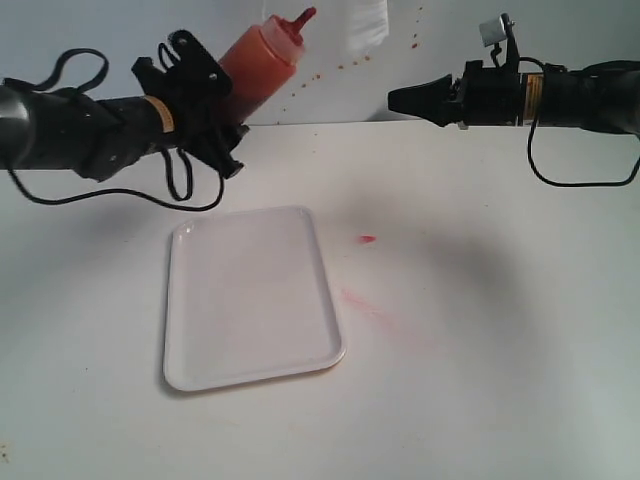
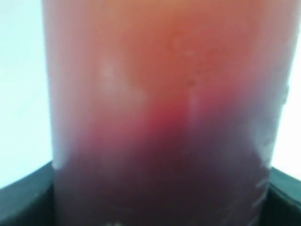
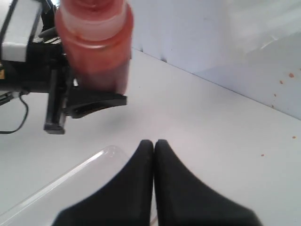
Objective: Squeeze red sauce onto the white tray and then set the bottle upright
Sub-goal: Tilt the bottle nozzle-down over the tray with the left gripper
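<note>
- The white tray (image 1: pixel 245 300) lies flat on the table (image 1: pixel 480 380), left of the middle and nearer the front edge than the back. No sauce shows on it, so I judge the squeeze is not yet done.
- Just off the tray's right long side there is a pale pink smear (image 1: pixel 362 302). A small red spot (image 1: pixel 367 239) sits beyond it, near the tray's far right corner. Both are on bare table.
- Further back, over the far left of the table, the left gripper (image 1: pixel 215 95) clamps its fingers on the lower body of the bottle (image 1: pixel 262 62).
- The bottle is lifted clear and tilted, with its nozzle pointing up and away from the tray. The red sauce (image 2: pixel 160 179) sits dark in its lower part.
- The right gripper (image 1: pixel 392 99) hangs over the far right with its fingers pressed together on nothing.
- The back wall (image 1: pixel 340 65) carries reddish specks.
- Risks:
  - Pressing harder before the nozzle is over the tray would likely squirt sauce on the table or wall.
  - Tipping the bottle quickly could make it drip on the way.
  - Letting go while it leans could topple it.
</note>
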Robot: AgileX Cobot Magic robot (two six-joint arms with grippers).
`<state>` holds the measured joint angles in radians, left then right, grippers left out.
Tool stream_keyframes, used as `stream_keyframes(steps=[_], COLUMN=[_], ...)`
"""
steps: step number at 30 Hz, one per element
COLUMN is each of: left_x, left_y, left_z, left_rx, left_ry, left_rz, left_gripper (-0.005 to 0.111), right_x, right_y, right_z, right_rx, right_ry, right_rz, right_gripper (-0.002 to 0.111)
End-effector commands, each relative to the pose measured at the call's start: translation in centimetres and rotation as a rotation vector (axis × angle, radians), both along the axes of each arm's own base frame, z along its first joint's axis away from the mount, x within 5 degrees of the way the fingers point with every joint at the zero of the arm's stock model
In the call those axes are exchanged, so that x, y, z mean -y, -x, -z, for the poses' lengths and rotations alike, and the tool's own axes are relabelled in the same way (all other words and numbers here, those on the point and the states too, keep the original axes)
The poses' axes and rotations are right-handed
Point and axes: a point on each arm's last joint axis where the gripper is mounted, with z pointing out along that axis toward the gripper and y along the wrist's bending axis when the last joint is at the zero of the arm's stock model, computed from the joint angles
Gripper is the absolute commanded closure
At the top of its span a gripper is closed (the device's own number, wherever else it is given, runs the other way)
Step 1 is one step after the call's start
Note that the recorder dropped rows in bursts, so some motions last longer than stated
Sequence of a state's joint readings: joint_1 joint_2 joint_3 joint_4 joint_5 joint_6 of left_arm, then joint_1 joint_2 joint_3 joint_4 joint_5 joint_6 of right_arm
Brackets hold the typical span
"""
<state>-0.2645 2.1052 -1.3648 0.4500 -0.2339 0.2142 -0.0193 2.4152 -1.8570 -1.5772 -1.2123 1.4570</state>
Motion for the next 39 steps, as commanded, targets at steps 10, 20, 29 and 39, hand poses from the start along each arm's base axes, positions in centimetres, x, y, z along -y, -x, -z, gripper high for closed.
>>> stream_keyframes(steps=[10, 20, 29, 39], left_x=[-5.0, -6.6, -6.0, -4.7], left_y=[8.0, 11.0, 11.2, 11.2], left_z=[-3.5, -4.3, -4.3, -4.7], left_rx=[-0.163, -0.14, -0.097, 0.017], left_ry=[-0.523, -0.849, -1.034, -1.244], left_rz=[0.013, 0.143, 0.295, 0.428], left_gripper=[0.107, 0.107, 0.107, 0.107], right_x=[0.1, -0.4, -4.1, -11.1], right_y=[0.0, -0.3, 0.2, 3.4], right_z=[-0.8, -1.8, -2.1, -3.4], right_rx=[0.023, -0.095, -0.147, 0.141], right_ry=[-0.011, -0.156, -0.209, -0.004], right_rz=[-0.001, 0.051, -0.002, -0.243], right_gripper=[0.108, 0.108, 0.108, 0.097])
